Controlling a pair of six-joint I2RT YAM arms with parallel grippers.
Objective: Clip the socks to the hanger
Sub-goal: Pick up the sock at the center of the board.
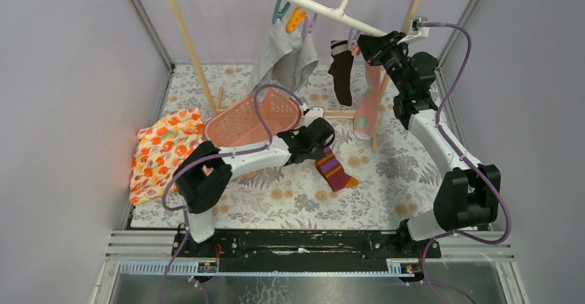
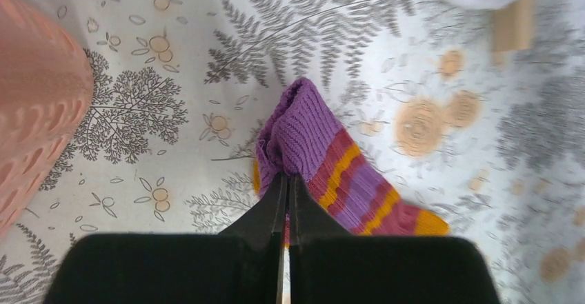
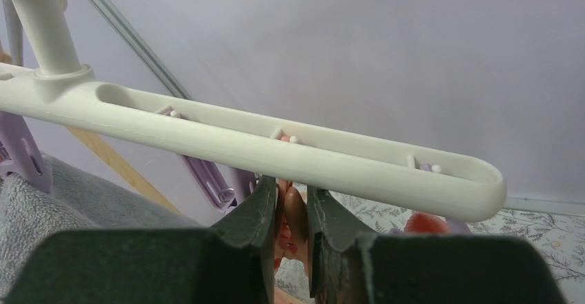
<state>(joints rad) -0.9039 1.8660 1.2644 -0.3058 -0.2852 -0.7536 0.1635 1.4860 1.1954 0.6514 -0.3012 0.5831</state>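
Floral tablecloth (image 2: 476, 200): low left hand (image 2: 288, 180) clamps the sock (image 2: 310, 128); raised right hand (image 3: 292, 190) squeezes a clip (image 3: 295, 216).

White-and-black arms (image 1: 256, 157), purple cables (image 1: 470, 43)

Sock (image 1: 336, 171) lies on table (image 1: 400, 173) right of basket (image 1: 241, 121), hanger (image 1: 324, 7) behind.

Around the purple striped knit sock (image 1: 336, 171), bare fern-printed tablecloth (image 1: 400, 180) lies open from 3 to 7 o'clock. The pink mesh plastic basket (image 1: 248, 119) blocks 10 o'clock; the hanging long pink sock (image 1: 365, 114) crowds 1 o'clock.
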